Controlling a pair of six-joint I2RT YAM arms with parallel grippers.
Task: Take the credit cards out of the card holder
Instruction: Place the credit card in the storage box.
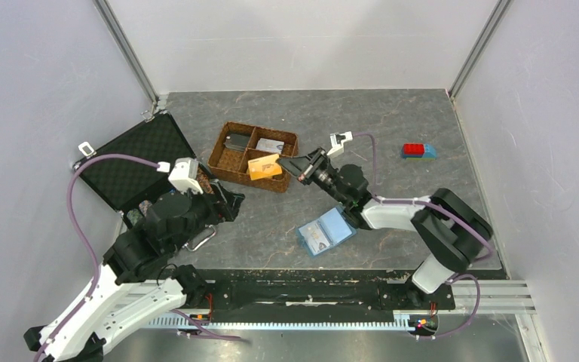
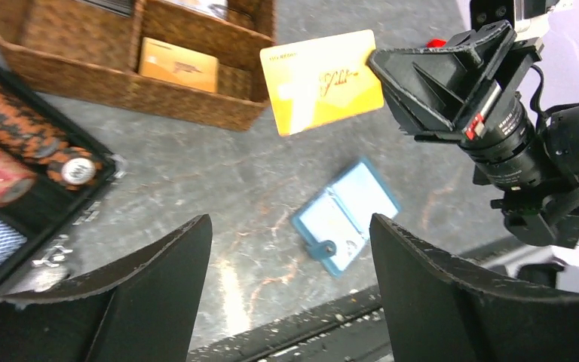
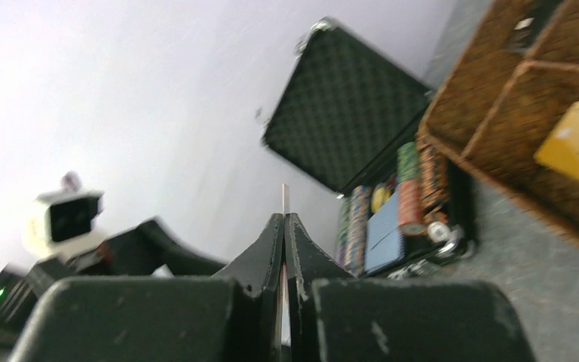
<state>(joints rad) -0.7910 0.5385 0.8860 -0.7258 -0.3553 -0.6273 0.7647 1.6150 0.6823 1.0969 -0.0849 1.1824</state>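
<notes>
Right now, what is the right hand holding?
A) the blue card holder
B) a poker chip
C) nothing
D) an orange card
D: the right hand is pinched shut on an orange card, while the card holder lies open, apart from it.

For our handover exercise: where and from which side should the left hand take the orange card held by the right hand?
Probably its free end, opposite the short edge the right hand pinches. The orange card is thin and flat, so the left hand should come edge-on from that end, one finger on each face.
</notes>
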